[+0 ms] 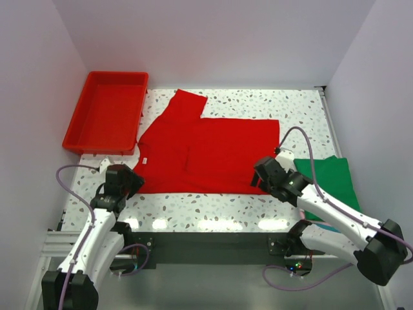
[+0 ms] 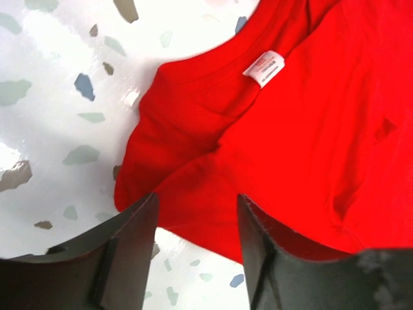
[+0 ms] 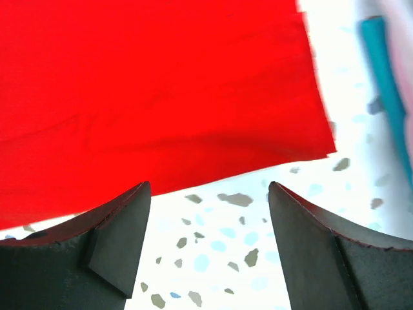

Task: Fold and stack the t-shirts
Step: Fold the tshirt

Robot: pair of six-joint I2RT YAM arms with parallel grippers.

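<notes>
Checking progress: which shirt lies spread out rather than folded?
The red shirt, spread wide in the middle; the green shirt at the right is folded compact.

The red t-shirt (image 1: 213, 152) lies flat at centre, the green t-shirt (image 1: 332, 181) folded at right.

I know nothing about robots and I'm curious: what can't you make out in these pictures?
- Left wrist view: print on the white neck label of the red t-shirt is too small to read.
- Top view: the right arm covers part of the green t-shirt.
- Right wrist view: a teal strip is blurred and cut by the edge.
</notes>
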